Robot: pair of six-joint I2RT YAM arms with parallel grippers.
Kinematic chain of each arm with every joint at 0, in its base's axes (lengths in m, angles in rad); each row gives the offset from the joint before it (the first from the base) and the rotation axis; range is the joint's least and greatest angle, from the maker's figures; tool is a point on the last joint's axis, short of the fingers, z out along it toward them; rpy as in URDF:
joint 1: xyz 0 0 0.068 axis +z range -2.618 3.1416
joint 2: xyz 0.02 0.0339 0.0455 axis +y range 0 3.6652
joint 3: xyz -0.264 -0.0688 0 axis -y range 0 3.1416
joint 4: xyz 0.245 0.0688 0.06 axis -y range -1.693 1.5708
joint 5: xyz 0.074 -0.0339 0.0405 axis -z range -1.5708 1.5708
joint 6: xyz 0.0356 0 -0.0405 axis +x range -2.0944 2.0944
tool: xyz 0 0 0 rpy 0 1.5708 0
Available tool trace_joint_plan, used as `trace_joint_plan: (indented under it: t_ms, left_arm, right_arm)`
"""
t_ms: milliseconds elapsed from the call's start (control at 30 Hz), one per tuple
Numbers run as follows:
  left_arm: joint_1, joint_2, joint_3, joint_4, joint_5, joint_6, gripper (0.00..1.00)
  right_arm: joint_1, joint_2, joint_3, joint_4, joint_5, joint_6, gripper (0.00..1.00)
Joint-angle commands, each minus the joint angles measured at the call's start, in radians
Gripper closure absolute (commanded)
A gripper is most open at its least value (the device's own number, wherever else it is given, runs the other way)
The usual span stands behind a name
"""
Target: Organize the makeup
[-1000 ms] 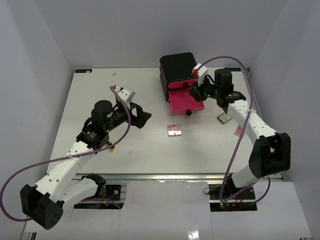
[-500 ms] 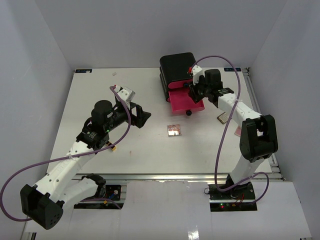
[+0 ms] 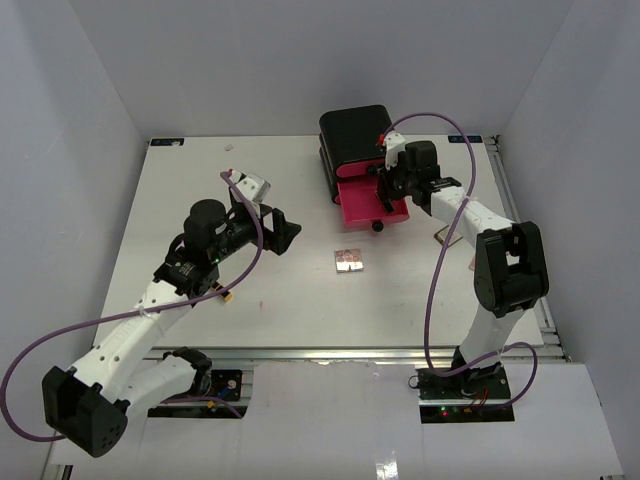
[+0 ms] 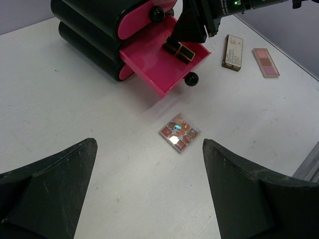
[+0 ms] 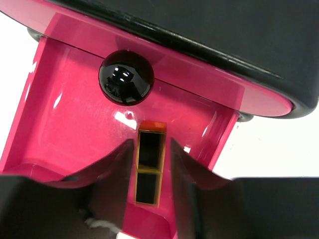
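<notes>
At the left, the left hand (image 3: pixel 284 232) hangs over the counter (image 3: pixel 190 190) with its fingers spread wide and nothing between them, well apart from all the makeup. Right of it, out in front of those spread fingers, the square palette (image 4: pixel 180 132) lies flat on the counter by itself. Farther right and toward the back stands the black box (image 3: pixel 352 135), with one pink drawer (image 4: pixel 154 64) pulled out. A black-and-gold lipstick (image 5: pixel 149 169) lies in that drawer. The right hand (image 3: pixel 386 196) reaches into the drawer with one finger on each side of the tube. The fingers stand narrow and close beside it, but whether they grip it or merely flank it cannot be told. Right of the drawer, the tan compact (image 4: pixel 233 51) and the pink compact (image 4: pixel 265 62) lie flat on the counter, near each other and apart from both hands.
</notes>
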Motion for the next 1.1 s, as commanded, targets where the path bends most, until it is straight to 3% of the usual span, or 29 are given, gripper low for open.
trace_joint_plan:
  t_ms: [0, 233, 300, 400, 500, 567, 667, 900, 1067]
  left_arm:
    - [0.008, 0.004, -0.008, 0.008, -0.024, 0.0, 0.02]
    - [0.01, 0.053, -0.016, 0.014, -0.125, -0.118, 0.02]
    - [0.01, 0.069, -0.013, -0.013, -0.17, -0.189, 0.02]
    - [0.011, 0.071, -0.01, -0.066, -0.161, -0.299, 0.02]
    - [0.015, 0.062, 0.009, -0.19, -0.208, -0.462, 0.03]
    - [0.019, 0.058, 0.027, -0.307, -0.318, -0.572, 0.1]
    - [0.034, 0.063, 0.054, -0.509, -0.401, -0.745, 0.43]
    - [0.129, 0.155, -0.001, -0.685, -0.479, -0.942, 0.39]
    - [0.202, 0.194, -0.038, -0.69, -0.539, -0.993, 0.28]
  right_arm:
    - [-0.007, -0.018, -0.014, 0.053, -0.007, 0.013, 0.49]
    - [-0.031, -0.115, -0.06, 0.029, -0.076, 0.019, 0.44]
    - [-0.05, -0.177, -0.079, -0.01, -0.17, -0.012, 0.43]
    - [-0.108, -0.298, -0.112, -0.13, -0.41, -0.17, 0.42]
    - [-0.17, -0.388, -0.211, -0.177, -0.643, -0.216, 0.4]
    - [-0.196, -0.453, -0.249, -0.183, -0.732, -0.233, 0.38]
    - [-0.234, -0.503, -0.284, -0.178, -0.784, -0.229, 0.38]
    - [-0.245, -0.516, -0.311, -0.177, -0.802, -0.225, 0.38]
    - [-0.267, -0.532, -0.33, -0.178, -0.827, -0.225, 0.38]
